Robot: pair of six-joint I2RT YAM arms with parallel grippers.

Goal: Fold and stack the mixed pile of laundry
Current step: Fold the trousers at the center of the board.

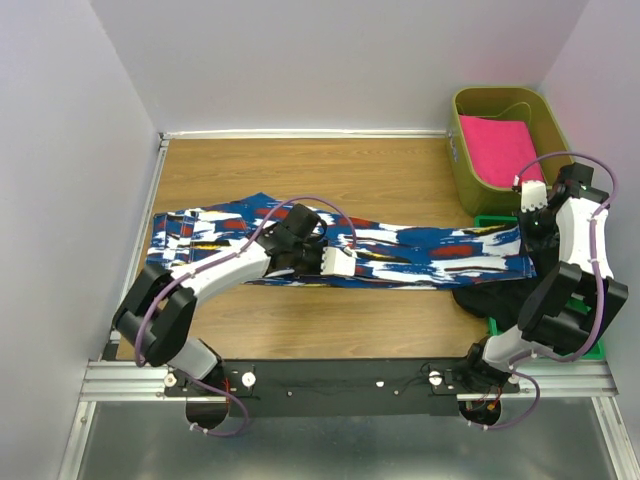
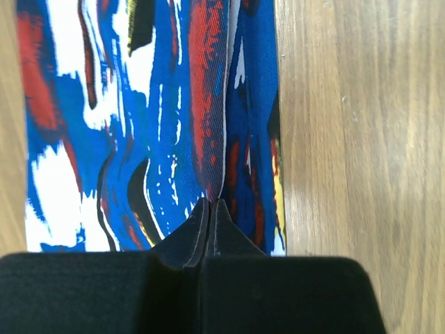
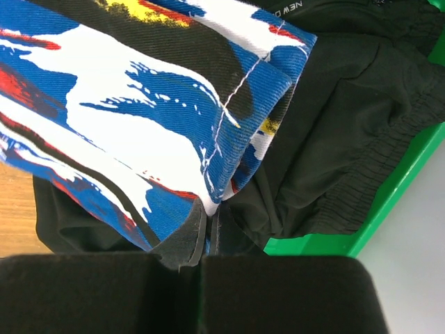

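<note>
Pinching the blue cloth [image 1: 420,250] midway along the table, the left claw [image 2: 211,203] is clamped on it. The right claw [image 3: 208,212] clamps its end near the table's right edge, above the black garment [image 3: 334,139]. Lifting both evenly should keep the fold square.

The right arm [image 1: 575,235] and blue patterned cloth [image 1: 400,250] hide much of the black garment [image 1: 478,300] and green tray [image 1: 497,221].

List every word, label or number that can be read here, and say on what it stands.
"NEW" plus a cut-off letter, perhaps "O" or "D": white print on the plain black soft garment, top edge of the right wrist view.
No other text is visible.
</note>
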